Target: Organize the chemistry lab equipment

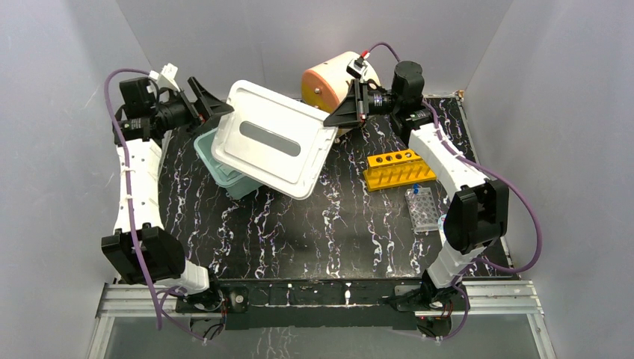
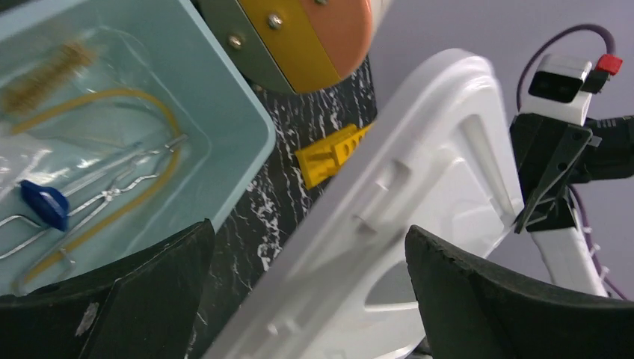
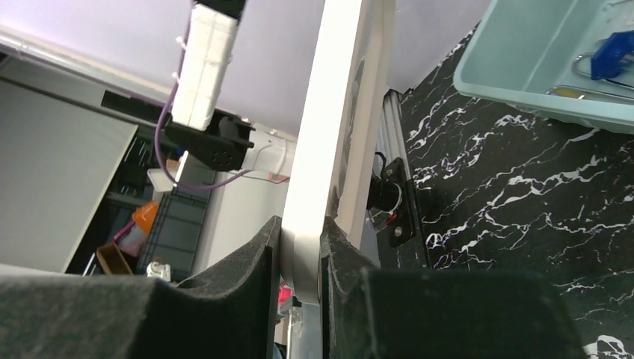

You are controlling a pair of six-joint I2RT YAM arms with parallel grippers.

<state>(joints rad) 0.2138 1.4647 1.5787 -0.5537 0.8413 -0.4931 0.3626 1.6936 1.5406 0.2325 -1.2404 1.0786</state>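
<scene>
well plate (image 1: 422, 206) and rack (image 1: 400, 168) on counter (image 1: 314, 232), right | bin (image 1: 232, 179) mid-left holds brush (image 2: 45, 75), forceps (image 2: 112, 191) | lid (image 1: 273, 161) tilted over bin, right fingers (image 3: 224, 299) clamped on its edge | left fingers (image 2: 142, 299) spread wide astride far corner, gripping nothing

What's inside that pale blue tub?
In the left wrist view, the tub holds a brown brush, metal forceps, a yellow loop and a blue piece. From above, the white lid covers most of it.
</scene>
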